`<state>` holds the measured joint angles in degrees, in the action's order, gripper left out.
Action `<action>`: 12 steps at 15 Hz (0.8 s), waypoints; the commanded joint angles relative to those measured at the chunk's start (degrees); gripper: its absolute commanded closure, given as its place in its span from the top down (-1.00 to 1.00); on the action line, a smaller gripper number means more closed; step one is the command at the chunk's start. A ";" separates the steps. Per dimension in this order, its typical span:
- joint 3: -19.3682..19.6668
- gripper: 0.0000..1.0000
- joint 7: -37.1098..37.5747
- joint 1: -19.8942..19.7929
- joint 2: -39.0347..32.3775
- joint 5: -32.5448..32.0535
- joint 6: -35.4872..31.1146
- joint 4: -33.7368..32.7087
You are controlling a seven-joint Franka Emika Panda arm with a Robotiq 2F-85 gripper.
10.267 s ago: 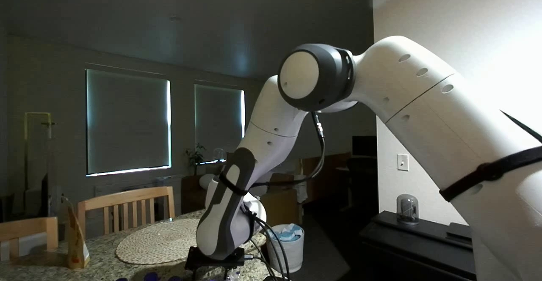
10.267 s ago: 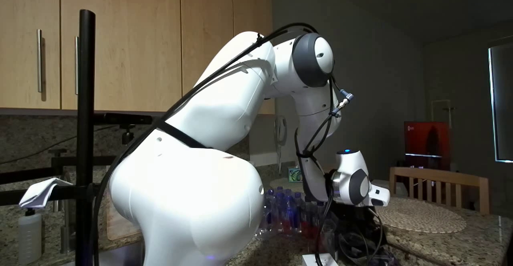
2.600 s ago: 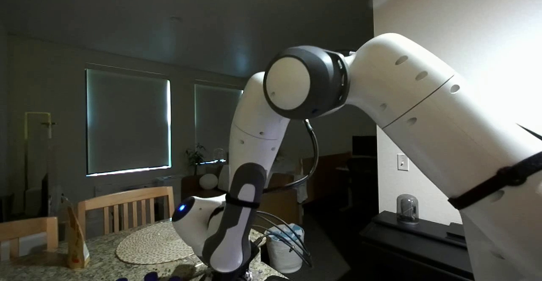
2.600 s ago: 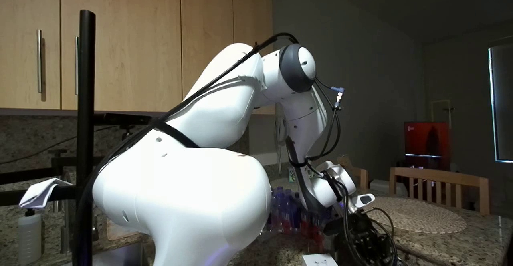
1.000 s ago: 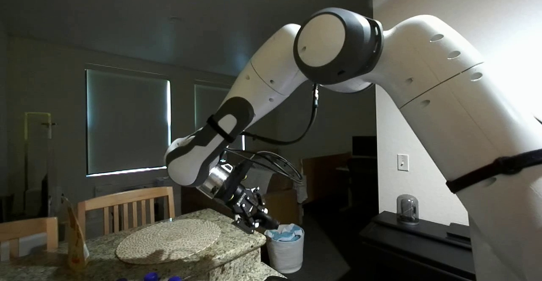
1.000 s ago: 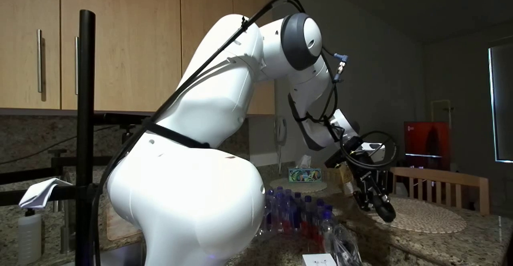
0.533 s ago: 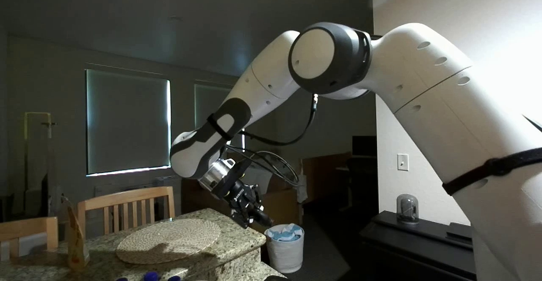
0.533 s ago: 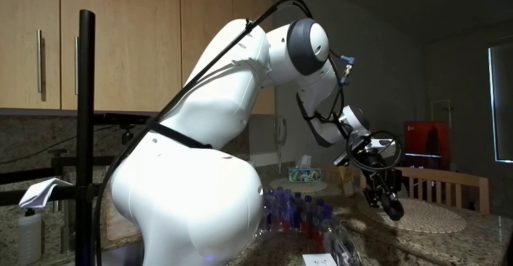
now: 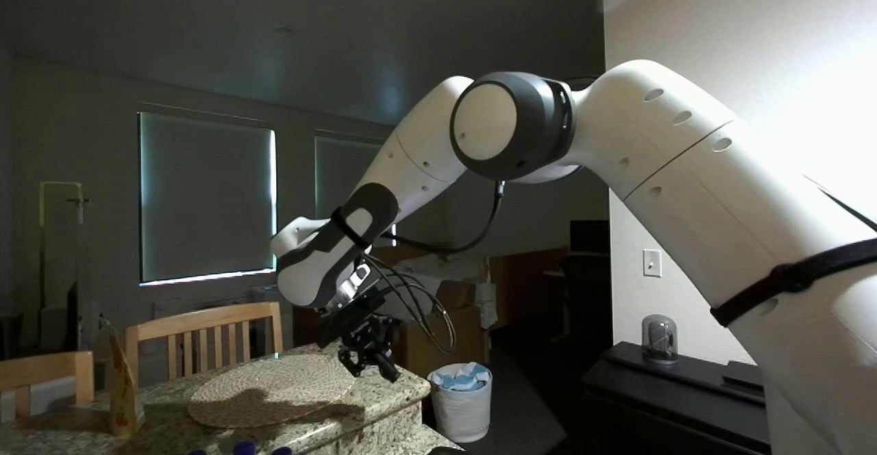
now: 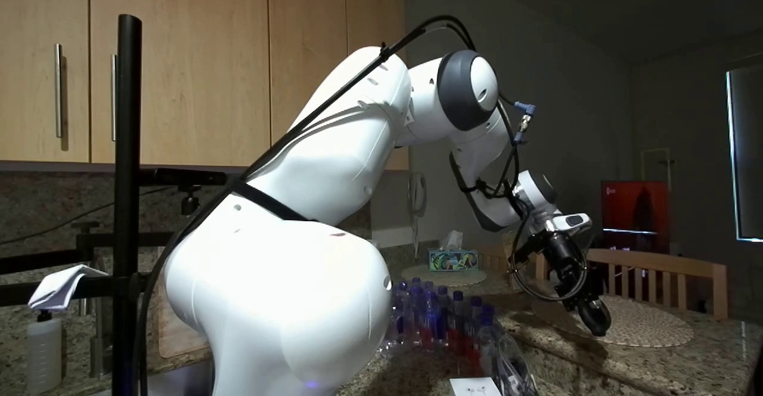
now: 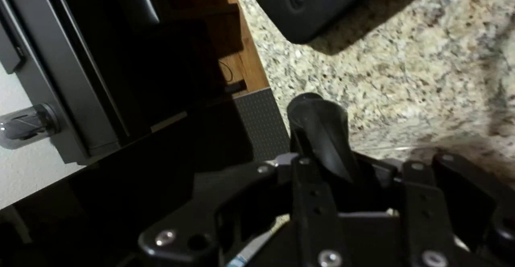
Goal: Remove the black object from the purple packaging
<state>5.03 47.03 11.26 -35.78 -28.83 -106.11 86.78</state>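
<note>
The black object is a dark, smooth, roundish lump at the tip of my gripper in the wrist view. My jaws stand close together around it; dark on dark, where finger ends and lump begins is hard to separate. In both exterior views the gripper hangs tilted downward in the air near the placemat, the black object sticking out at its end. The gripper appears over the corner of the counter. The purple packaging is out of view or hidden.
A black case with raised lettering lies on the granite counter by its edge. Several purple-capped bottles, a clear plastic bag and a white box stand nearby. A round placemat lies on the raised counter.
From low by the counter, my arm has risen, bringing the gripper and lump into sight. Over the last half second the elbow has dropped and the gripper has turned and shifted along the counter.
</note>
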 commanded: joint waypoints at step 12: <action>-1.76 -0.85 -2.56 1.85 10.24 2.35 -21.19 19.27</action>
<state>2.93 44.63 12.79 -25.50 -26.71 -127.39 106.21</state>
